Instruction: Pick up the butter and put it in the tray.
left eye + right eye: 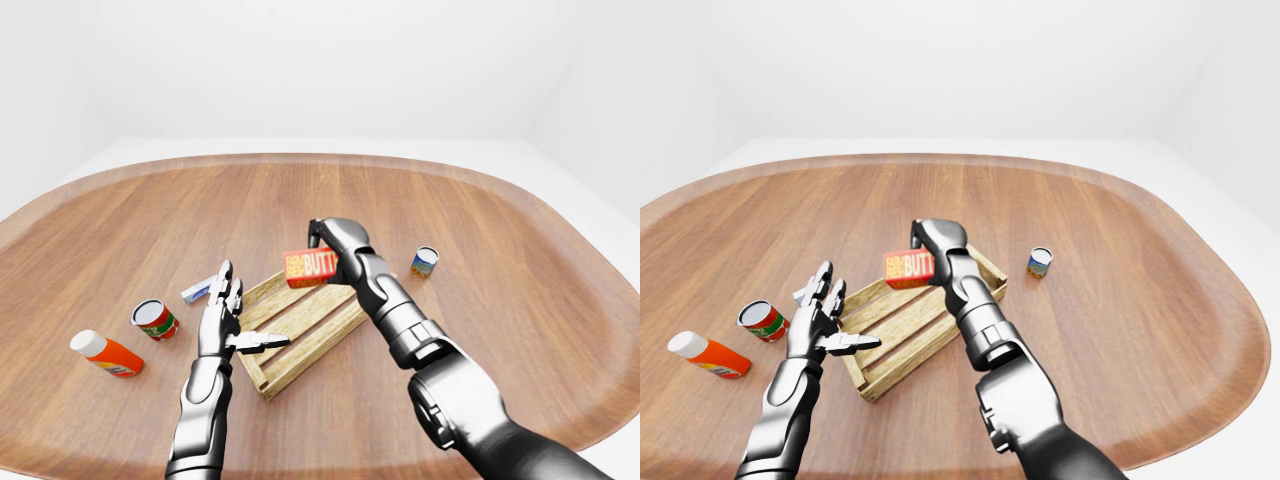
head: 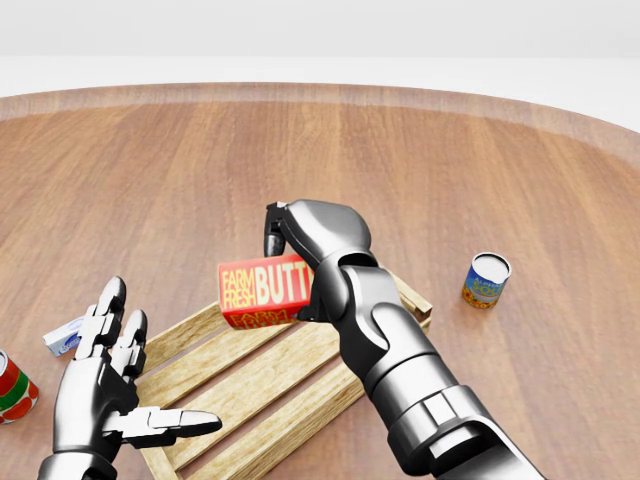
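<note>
Butter (image 2: 263, 290), a red carton lettered in yellow and white, hangs in the right hand (image 2: 315, 240), whose fingers curl over its top edge and clamp it from the right end. The carton is clear of the wood, held above the middle of the tray (image 2: 245, 395) in the head view, its lettered face turned toward the cameras.

The relation that matters is carton to tray. The butter's long axis runs roughly level, left to right in the head view, while the tray's slats run on a slant from lower left to upper right. So the carton sits somewhat crosswise to the slats, though it looks short enough to fit inside the rim either way. It appears to be over the tray's middle rather than its upper end; judged from these views, the coming move is mostly a lowering before release.

The left hand (image 2: 110, 385) is spread open, fingers apart, holding nothing, just beside the tray's lower-left rim. It is near, but the right hand already has the load.

On the table (image 1: 480, 210), well apart, stand a blue can (image 2: 486, 279) to the right and a red can (image 1: 155, 320) to the left.
</note>
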Robot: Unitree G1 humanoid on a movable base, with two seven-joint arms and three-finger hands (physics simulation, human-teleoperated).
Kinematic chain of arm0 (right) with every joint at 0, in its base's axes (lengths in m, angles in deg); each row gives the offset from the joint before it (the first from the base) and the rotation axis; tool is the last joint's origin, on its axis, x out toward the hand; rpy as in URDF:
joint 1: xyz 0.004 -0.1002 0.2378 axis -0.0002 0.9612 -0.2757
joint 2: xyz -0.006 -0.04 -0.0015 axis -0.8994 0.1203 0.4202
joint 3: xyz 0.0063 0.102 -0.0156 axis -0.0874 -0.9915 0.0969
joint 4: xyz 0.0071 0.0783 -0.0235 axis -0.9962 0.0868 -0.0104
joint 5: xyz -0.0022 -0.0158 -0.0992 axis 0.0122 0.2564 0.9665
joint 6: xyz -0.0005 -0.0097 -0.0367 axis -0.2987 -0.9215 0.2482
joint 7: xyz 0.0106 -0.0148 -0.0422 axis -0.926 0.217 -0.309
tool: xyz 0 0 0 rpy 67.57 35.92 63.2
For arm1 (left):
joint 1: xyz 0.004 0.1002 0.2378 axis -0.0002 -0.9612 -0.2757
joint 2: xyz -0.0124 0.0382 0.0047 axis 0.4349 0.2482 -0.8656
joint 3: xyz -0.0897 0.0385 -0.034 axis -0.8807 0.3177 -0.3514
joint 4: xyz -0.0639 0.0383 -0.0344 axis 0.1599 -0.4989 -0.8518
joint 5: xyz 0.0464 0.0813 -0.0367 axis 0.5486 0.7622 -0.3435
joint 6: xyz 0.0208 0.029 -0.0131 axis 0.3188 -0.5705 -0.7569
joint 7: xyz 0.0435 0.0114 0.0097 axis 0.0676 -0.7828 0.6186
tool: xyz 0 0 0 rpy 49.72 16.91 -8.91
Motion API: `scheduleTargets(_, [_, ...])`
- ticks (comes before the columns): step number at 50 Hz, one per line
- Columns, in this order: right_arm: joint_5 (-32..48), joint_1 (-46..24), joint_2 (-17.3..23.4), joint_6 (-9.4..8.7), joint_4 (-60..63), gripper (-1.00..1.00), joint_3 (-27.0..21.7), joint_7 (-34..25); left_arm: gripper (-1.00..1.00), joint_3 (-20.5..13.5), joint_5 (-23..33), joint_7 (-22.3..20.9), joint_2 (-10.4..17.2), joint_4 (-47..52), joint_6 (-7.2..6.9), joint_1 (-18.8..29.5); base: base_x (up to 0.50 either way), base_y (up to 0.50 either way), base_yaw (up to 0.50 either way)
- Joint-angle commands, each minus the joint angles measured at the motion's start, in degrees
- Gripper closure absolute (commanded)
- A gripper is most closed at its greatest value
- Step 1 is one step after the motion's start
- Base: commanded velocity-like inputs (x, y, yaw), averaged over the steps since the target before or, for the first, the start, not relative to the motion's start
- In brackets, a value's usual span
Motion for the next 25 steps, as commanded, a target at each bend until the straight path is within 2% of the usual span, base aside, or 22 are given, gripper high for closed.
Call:
scheduleTargets(1, [0.09,-1.81,-1.72,0.0,-2.73,1.0,-0.13,3.11,-1.0,0.05,0.04,0.01,-0.04,-0.33,0.0,0.0,0.0,0.0,0.0])
scheduleTargets(13, [-0.9,-4.08,-3.16,0.0,-9.99,1.0,-0.21,6.5,-1.0,0.05,-0.04,0.0,0.0,-0.08,0.0,0.01,0.0,0.0,0.0])
scheduleTargets(25, [-2.33,-5.81,-2.87,0.0,-18.34,1.0,-0.77,9.81,-1.0,0.03,0.0,0.11,0.0,0.15,0.0,-0.04,0.0,0.0,0.0])
